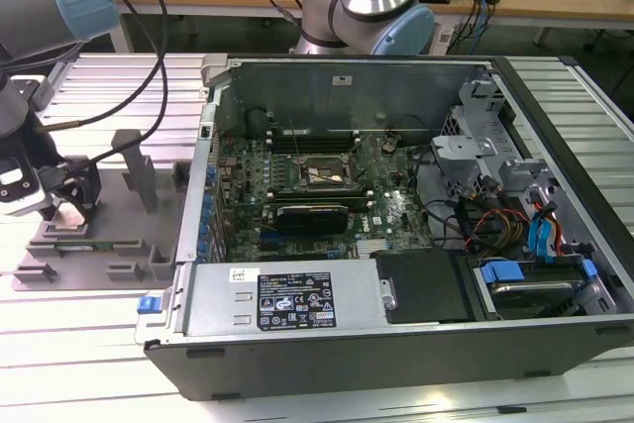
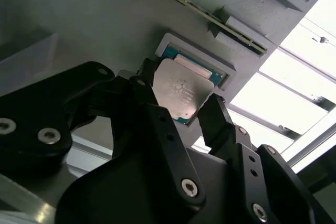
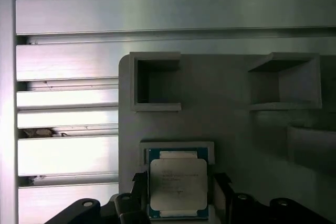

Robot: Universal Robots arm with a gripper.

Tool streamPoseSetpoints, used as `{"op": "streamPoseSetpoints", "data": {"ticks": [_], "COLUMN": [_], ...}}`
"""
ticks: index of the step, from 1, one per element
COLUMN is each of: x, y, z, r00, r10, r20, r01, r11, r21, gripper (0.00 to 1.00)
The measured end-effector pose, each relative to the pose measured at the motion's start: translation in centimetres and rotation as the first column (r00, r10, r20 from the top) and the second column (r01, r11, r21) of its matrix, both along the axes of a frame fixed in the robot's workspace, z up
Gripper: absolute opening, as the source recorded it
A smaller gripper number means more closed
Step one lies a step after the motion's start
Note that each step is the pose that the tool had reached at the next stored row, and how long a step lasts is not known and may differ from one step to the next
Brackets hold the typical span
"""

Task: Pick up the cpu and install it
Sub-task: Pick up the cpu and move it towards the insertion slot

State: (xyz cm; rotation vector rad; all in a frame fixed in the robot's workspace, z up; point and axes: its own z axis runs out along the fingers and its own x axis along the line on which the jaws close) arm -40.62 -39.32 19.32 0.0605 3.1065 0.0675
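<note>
Ribbed aluminium slats [image 1: 109, 81] make up the bench top, bright and grooved. On them, at the exterior view's left, lies a matte grey fixture plate [image 1: 109, 245].

The cpu [image 3: 178, 184] lies flat in a shallow square pocket [image 3: 178, 144] at one edge of that plate. It is a thin green-rimmed square with a dull silvery metal lid, rounded at the corners. The raised lip hugs the chip closely, probably to keep it square and in a known spot for pick-up.

The gripper [image 1: 69, 200] is down over the pocket with its black, bolted fingers [image 3: 139, 195] on opposite sides of the chip. The jaws stand spread to barely more than the chip's width. In the first wrist view a sliver of shadow shows on each side, so by my reading nothing is clamped and the chip's weight is on the plate.

Farther along the plate, two open box-shaped holders [image 3: 156, 82] rise from the same smooth moulded grey material.

To the exterior view's right, well apart from the chip, an open computer case [image 1: 555, 344] lies on its side. That exposes the green motherboard [image 1: 396, 210] from above. Its black-framed socket [image 1: 322, 173] sits near the board's middle, with cables and sheet-metal drive bays at the far right.
</note>
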Motion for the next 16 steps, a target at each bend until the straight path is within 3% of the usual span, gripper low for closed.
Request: {"op": "streamPoseSetpoints", "data": {"ticks": [14,15,16], "x": [0.0,0.0,0.0], "y": [0.1,0.1,0.1], "z": [-0.44,-0.44,-0.44], "r00": [1.0,1.0,1.0], "r10": [0.0,0.0,0.0], "r20": [-0.0002,-0.0002,-0.0001], "r01": [0.0,0.0,0.0], "r11": [1.0,1.0,1.0], "r21": [-0.0001,-0.0001,-0.0001], "gripper": [0.6,0.54,0.54]}}
